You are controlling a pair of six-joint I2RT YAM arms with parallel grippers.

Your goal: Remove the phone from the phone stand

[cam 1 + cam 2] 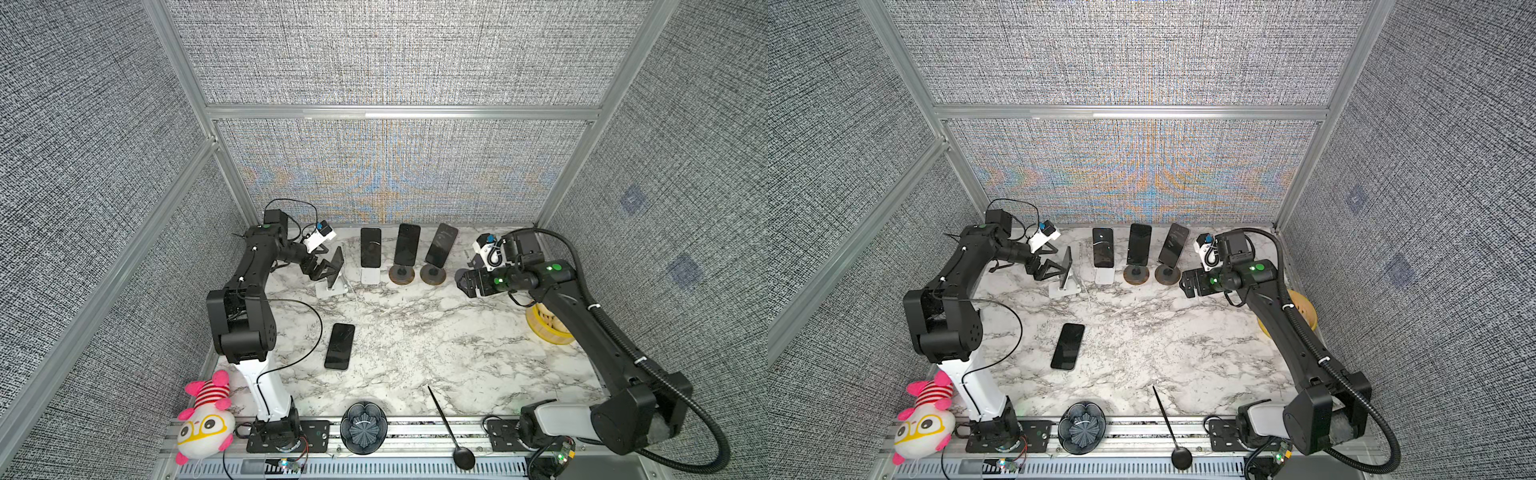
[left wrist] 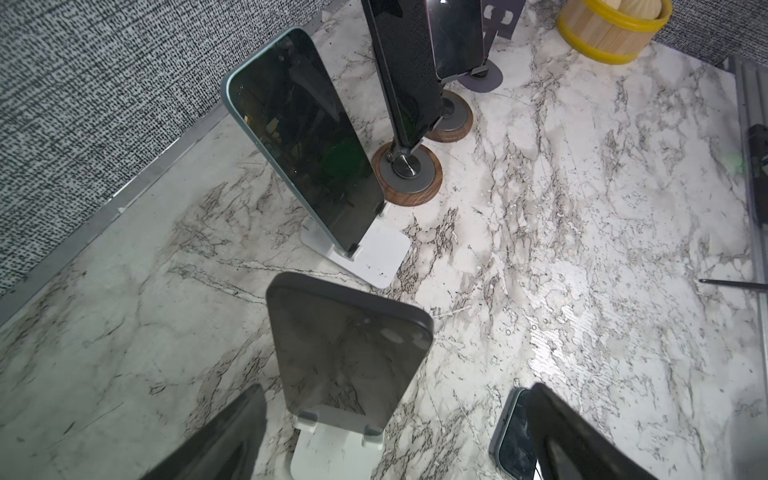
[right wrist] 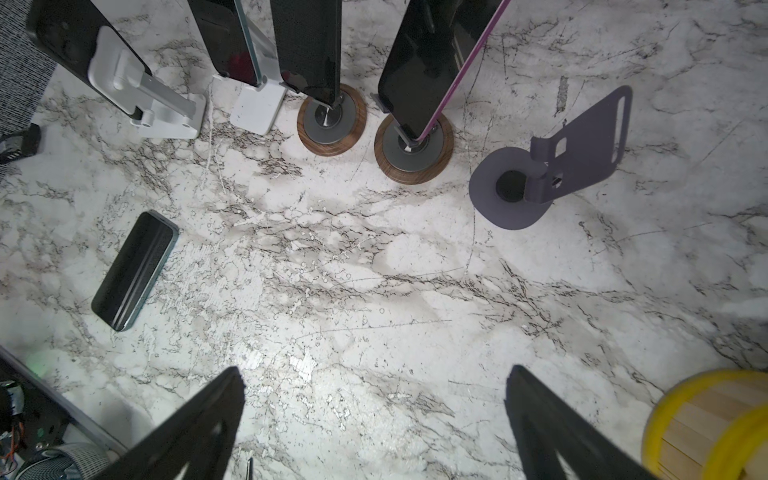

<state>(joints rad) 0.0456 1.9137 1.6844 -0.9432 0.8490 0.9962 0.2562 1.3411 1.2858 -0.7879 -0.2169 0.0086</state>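
A dark phone point(image 1: 337, 266) point(image 2: 349, 353) leans on a white phone stand point(image 1: 331, 289) point(image 2: 332, 451) at the left end of the back row. My left gripper point(image 1: 322, 270) point(image 2: 397, 388) is open right in front of it, one finger on each side, not closed on it. Three more phones point(image 1: 370, 247) point(image 1: 406, 244) point(image 1: 441, 245) lean on their own stands to its right. Another phone point(image 1: 340, 346) point(image 3: 135, 270) lies flat on the marble. My right gripper point(image 1: 462, 284) point(image 3: 376, 374) hangs open and empty over bare marble at the right.
An empty purple stand point(image 3: 582, 141) sits near the right gripper. A yellow-rimmed wooden tub point(image 1: 548, 328) stands under the right arm. Along the front edge are a plush toy point(image 1: 203, 415), a dark bowl point(image 1: 363, 428) and a black spoon point(image 1: 451, 428). Fabric walls enclose the table.
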